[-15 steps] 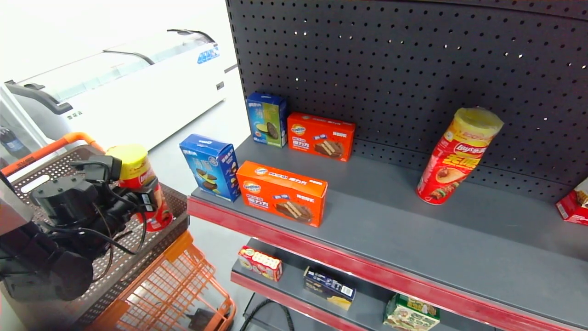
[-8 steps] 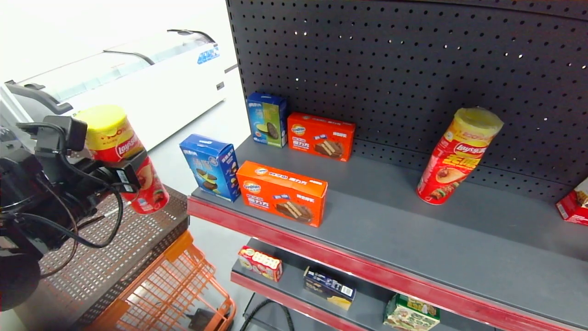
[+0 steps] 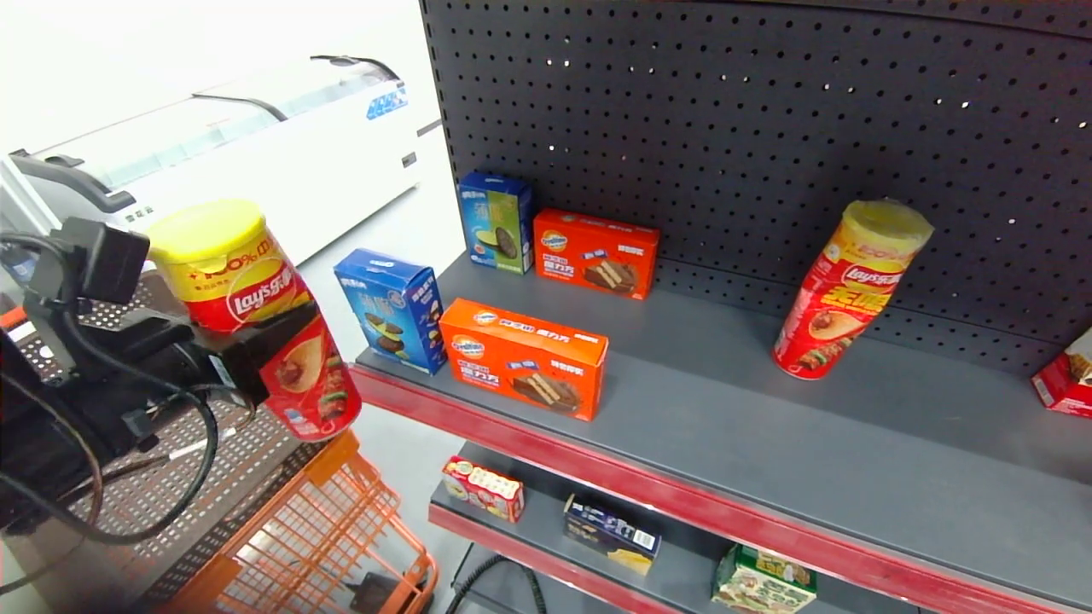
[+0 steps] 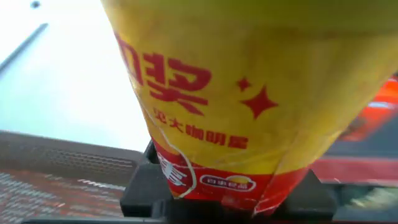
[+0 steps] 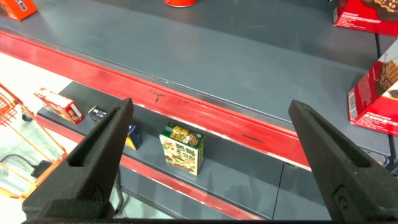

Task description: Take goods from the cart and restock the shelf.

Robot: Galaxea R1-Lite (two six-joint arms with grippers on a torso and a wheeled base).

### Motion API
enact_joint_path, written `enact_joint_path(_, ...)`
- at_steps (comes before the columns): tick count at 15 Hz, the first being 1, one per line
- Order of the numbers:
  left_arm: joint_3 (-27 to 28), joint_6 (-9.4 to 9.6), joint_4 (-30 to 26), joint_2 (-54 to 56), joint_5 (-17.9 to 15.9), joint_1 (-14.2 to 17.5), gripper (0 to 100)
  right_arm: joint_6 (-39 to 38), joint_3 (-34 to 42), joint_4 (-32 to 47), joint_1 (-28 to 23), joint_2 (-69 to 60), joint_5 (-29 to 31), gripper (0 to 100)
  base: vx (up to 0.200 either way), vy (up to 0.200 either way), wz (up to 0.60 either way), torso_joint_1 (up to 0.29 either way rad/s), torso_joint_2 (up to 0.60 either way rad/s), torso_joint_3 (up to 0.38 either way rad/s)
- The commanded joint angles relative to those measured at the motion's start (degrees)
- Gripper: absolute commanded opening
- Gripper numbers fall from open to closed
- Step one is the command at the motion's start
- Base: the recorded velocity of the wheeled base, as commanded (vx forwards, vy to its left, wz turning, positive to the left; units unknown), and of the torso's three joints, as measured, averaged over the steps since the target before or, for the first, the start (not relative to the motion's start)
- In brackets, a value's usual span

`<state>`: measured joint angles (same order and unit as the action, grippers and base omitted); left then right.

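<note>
Chip canister held above the cart, short of the shelf

The left gripper [image 3: 256,354] is clamped on a red cardboard chip canister with a yellow lid [image 3: 230,281], tilted above the orange wire cart [image 3: 281,512]. It should pass clear of the blue biscuit box [image 3: 392,309] and land upright on the grey metal shelf [image 3: 725,426]. The right gripper [image 5: 211,109] hangs spread wide.

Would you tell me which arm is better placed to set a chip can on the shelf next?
Left: the left hand holds a chip can above the cart, beside the shelf; the right hand is open and empty.
</note>
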<state>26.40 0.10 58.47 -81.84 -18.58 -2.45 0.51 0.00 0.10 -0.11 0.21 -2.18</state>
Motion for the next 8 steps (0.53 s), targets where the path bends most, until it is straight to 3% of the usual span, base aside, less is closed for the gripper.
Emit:
enact_joint_path(1, -1.6, -0.10, -2.5, 6.8, -2.5, -1.1, 0, 0.0, 0.0, 0.0, 0.0, 0.1, 0.0, 100, 0.000, 0.000, 0.00, 0.000, 0.00, 0.000)
enact_joint_path(3, -2.5, 0.78, -1.9, 6.2, -4.6, -1.2, 0, 0.0, 0.0, 0.0, 0.0, 0.1, 0.0, 100, 0.000, 0.000, 0.00, 0.000, 0.00, 0.000)
enact_joint_path(6, -1.4, -0.54, -2.3, 6.2, -5.6, -7.1, 0, 0.0, 0.0, 0.0, 0.0, 0.1, 0.0, 100, 0.000, 0.000, 0.00, 0.000, 0.00, 0.000)
enact_joint_path(8, -1.2, -0.62, -2.4, 5.8, -5.0, -12.8, 0, 0.0, 0.0, 0.0, 0.0, 0.1, 0.0, 100, 0.000, 0.000, 0.00, 0.000, 0.00, 0.000)
